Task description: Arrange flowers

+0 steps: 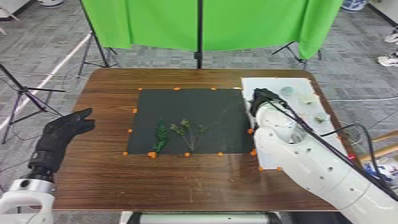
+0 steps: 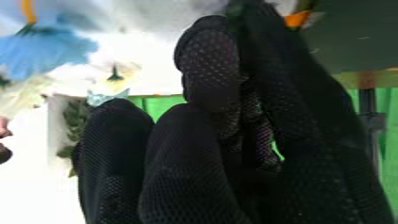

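Two black-gloved hands are at this table, and the right hand [image 1: 261,100] is the one out among the flowers, over the left side of the white sheet [image 1: 269,84], close to the black mat's right edge. It looks closed, its fingers [image 2: 191,150] curled in towards the thumb, bunched close together. From the wrist I can make out a blue flower [image 2: 40,49] near it, with a pale yellow flower [image 2: 116,76], a small light-blue flower [image 2: 107,97] and some green leaves [image 2: 73,122] close by.

More pale blooms [image 1: 306,99] lie spread over the sheet, to the right of the hand. Left of it, on the black mat [image 1: 182,106], a leafy green sprig [image 1: 161,137] lies just beside some thin-stemmed sprigs [image 1: 185,127], their stems towards the robot.

Well apart, the left hand [image 1: 62,132] hangs relaxed by the left edge of the brown table [image 1: 169,185], fingers loosely bent. Orange tape [image 1: 152,155] dots the mat's edges, and green cloth [image 1: 151,25] hangs beyond the table.
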Available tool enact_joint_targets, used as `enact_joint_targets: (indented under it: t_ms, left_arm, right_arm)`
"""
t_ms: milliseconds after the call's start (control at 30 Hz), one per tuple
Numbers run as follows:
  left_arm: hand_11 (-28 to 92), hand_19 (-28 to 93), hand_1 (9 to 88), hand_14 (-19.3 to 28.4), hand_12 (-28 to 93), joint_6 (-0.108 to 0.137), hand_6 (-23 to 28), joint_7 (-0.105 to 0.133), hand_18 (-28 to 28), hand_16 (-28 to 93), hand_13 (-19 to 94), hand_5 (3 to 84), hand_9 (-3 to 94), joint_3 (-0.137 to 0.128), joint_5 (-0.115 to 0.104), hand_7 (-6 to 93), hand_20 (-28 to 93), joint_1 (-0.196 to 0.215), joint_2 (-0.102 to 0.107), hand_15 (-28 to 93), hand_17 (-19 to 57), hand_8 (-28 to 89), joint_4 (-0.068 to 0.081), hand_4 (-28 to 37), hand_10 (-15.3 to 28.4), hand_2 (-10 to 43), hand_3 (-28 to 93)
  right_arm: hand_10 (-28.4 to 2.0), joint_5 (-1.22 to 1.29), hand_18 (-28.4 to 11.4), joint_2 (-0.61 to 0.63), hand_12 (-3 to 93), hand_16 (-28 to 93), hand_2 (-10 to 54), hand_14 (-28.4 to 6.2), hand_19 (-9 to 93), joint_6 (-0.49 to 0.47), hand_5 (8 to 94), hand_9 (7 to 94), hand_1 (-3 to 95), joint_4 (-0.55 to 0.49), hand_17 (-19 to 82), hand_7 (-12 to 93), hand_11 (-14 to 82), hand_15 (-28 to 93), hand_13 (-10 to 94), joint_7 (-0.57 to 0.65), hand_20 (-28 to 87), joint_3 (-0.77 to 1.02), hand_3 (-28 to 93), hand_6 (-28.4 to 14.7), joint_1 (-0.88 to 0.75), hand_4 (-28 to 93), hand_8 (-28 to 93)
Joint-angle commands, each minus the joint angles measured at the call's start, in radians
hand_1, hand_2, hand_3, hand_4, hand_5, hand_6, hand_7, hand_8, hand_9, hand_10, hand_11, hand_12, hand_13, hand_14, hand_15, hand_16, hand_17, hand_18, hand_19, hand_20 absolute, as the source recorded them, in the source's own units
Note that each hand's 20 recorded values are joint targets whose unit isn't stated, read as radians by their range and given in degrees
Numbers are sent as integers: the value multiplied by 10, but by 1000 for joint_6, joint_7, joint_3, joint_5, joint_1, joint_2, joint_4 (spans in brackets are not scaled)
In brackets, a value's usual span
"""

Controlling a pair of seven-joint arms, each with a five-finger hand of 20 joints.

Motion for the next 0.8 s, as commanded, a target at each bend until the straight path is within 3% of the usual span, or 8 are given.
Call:
enact_joint_targets:
  t_ms: [33, 367, 567, 800]
  left_arm:
    - [168, 127, 275, 194, 118, -16, 66, -12, 126, -17, 376, 449, 458, 2, 4, 76, 157, 5, -8, 200, 83, -48, 3, -239, 161, 90, 637]
    - [168, 125, 280, 193, 118, -18, 66, -15, 127, -18, 376, 448, 457, -5, 4, 77, 157, 11, -4, 199, 81, -48, -1, -233, 161, 89, 633]
    - [168, 126, 280, 194, 119, -21, 66, -20, 127, -17, 375, 448, 456, -13, 4, 77, 156, 19, -3, 199, 81, -48, -5, -230, 161, 89, 633]
    - [166, 125, 280, 194, 118, -20, 65, -18, 127, -17, 375, 447, 456, -17, 7, 77, 156, 23, -5, 198, 80, -49, -9, -229, 161, 89, 632]
  right_arm:
    - [-102, 48, -111, 32, 281, 181, -95, -9, 932, 89, 794, 919, 613, -21, 808, 436, 555, 775, 937, -41, 528, 16, 465, -61, -83, 53, 259]
    - [-105, 183, -116, 94, 272, 178, -95, -9, 932, 305, 791, 920, 599, -221, 814, 451, 569, 787, 937, -89, 540, 218, 499, -74, -190, 68, 271]
    - [-107, 376, -114, 62, 268, 175, -95, -7, 932, 448, 790, 921, 602, -331, 814, 451, 568, 788, 937, -142, 540, 351, 501, -78, -330, 61, 270]
    - [-109, 455, -105, 30, 263, 174, -95, -3, 932, 541, 789, 922, 613, -389, 813, 441, 553, 775, 937, -195, 524, 315, 494, -83, -400, 41, 266]
